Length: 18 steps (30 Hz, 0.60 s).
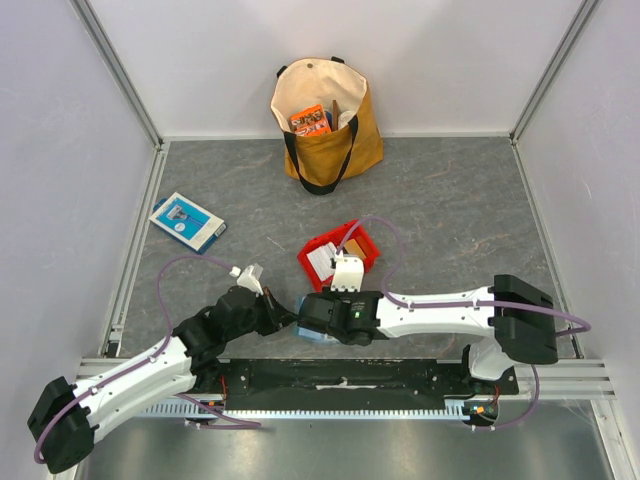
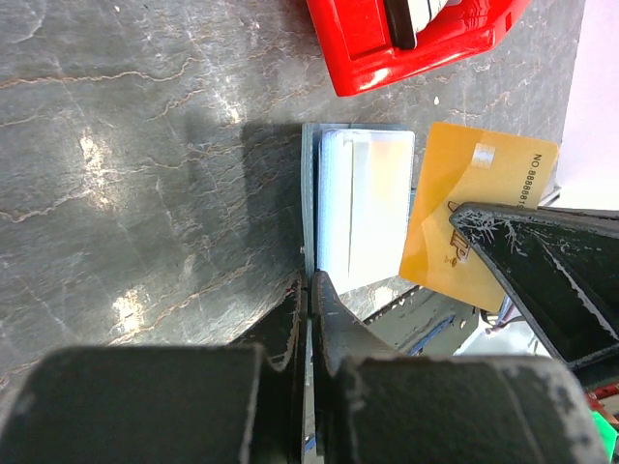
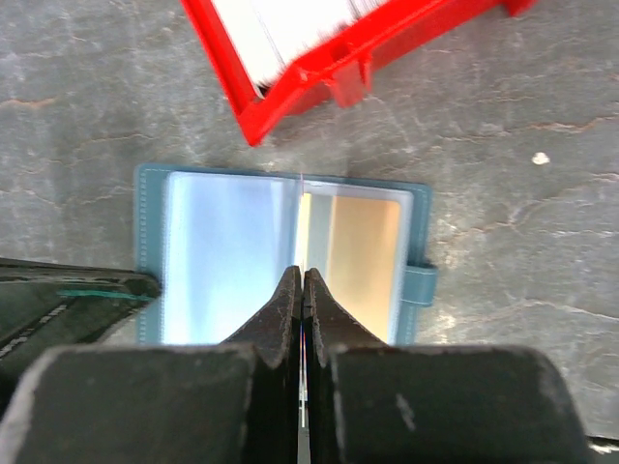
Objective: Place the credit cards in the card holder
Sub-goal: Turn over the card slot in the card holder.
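Bin point(image 3: 309, 82), then holder point(image 3: 232, 251) open flat just beside it — left gripper point(image 2: 309, 282) clamped shut on its left edge. Right gripper point(image 3: 302, 277) pinches a card point(image 2: 464, 203) upright, edge along the spine — we judge the pocket lies straight below.

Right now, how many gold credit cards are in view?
At least 2. One gold card stands on edge over the open card holder, pinched in the right end effector. The red bin holds white and gold-brown cards; others may be hidden beneath.
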Tool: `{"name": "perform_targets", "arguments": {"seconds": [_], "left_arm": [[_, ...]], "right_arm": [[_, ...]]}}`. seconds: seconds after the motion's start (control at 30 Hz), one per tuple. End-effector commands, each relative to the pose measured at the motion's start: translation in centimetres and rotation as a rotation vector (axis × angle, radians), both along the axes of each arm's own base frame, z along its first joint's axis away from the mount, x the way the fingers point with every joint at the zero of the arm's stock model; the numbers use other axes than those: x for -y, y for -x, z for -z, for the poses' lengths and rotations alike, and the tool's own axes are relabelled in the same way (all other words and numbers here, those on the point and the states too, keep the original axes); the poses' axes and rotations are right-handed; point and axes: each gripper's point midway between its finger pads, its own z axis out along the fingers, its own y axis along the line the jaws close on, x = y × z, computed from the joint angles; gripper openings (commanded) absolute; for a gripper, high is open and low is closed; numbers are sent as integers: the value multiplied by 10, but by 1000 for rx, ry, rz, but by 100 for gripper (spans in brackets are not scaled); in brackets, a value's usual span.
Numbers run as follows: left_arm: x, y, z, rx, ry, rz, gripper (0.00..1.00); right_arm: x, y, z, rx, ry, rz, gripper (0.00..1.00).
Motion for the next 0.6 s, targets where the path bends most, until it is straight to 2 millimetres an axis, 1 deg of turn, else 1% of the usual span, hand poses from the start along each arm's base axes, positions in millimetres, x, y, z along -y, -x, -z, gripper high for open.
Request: {"name": "perform_targets", "arguments": {"seconds": [0.0,0.07,0.1,0.17,0.2,0.23,0.3,0.33,0.4,0.57], "left_arm": [[1,-4,-5,9,17,-18,2],[0,-3,-3,7,13,-19,2],[-1,-3,0,2,9,-22,2],[-3,-2,6,-9,-1,-30,2],[-4,-1,9,-17,-5,-34,2],[-6,0,13,-25,-10,-38,2],[-9,3,23,-48,-20,-47,2],[-10,5,26,-56,-21,-51,2],[-12,6,31,-72,-25,-59,2],[-16,5,38,-90,-36,-93,2]], "right_arm": [[27,1,1,16,42,36,0],[34,3,7,11,36,41,0],[27,2,2,20,-13,22,0],[19,4,4,12,-104,-24,0],[7,4,-6,14,-189,-48,0],[7,5,0,6,-218,-68,0],[-4,8,-2,-28,-323,-109,0],[-5,9,1,-42,-354,-118,0],[-18,11,-5,-47,-459,-156,0],[-26,12,8,-89,-507,-172,0]]}}
